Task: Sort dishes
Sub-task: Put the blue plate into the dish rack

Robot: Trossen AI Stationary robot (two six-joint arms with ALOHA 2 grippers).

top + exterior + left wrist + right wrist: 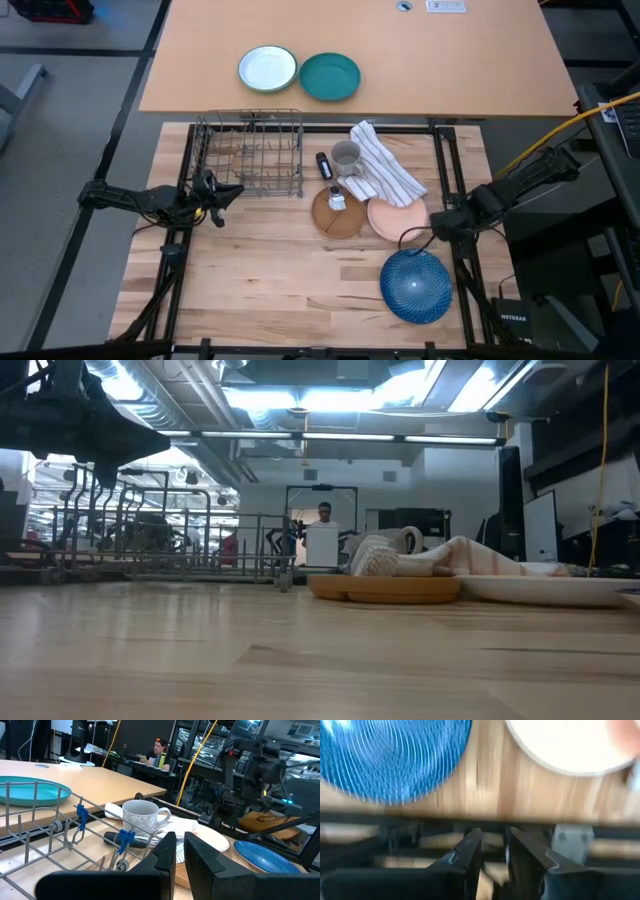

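Blue plate (415,286) on table | right hand (438,226) empty, near-closed | left hand (222,197) clenched, empty

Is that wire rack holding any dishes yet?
No, it's empty. The wire rack shows bare slots; the three plates lie on the table beside it.

wood table (260,290) | on it: wire rack (250,152), wooden plate (338,212), pink plate (397,217), blue plate (416,285), seemingly flat

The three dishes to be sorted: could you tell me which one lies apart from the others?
The dark blue plate; the wooden plate and pink plate touch.
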